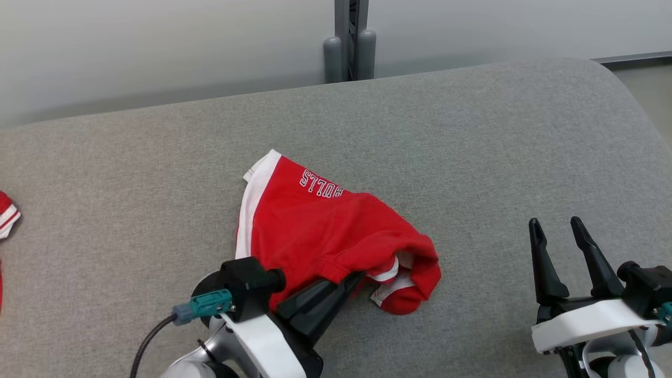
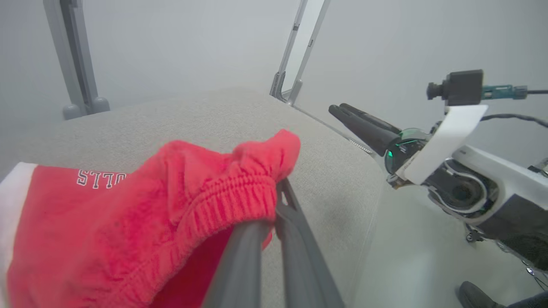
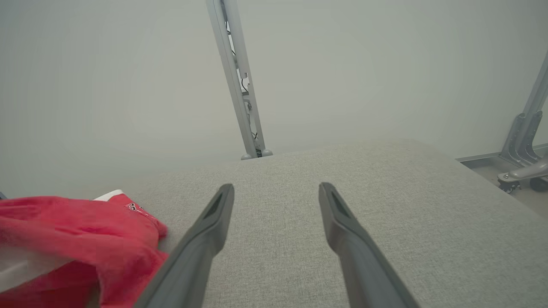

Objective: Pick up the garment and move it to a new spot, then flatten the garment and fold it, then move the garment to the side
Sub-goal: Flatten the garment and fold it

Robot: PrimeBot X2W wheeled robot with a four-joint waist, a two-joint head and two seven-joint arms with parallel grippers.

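Far left edge, mid-height: a red/white cloth scrap point(image 1: 6, 212), well apart from the rest.

Centre of the head view: red garment point(image 1: 325, 226), bunched and half-flat on the grey surface point(image 1: 472, 131), white side stripe on its left.

L fingers point(image 1: 320, 302), lower centre, are pressed together, pinching the elastic edge at the garment's lower right.

R fingers point(image 1: 543, 262), lower right, are spread wide w/ nothing between them, well apart from the cloth.

Risks:
- The bite looks thin, right at the gathered hem, so it may slip out on lift.
- A one-point hold means the garment will prob. hang twisted and land crumpled, making it harder to flatten.
- A low carry could drag it on the textured cover.
- Moving it left could mix it w/ the scrap.

Writing: white lettering point(image 1: 321, 185) reads "BULLS", upside down in the head view. No other label is legible.
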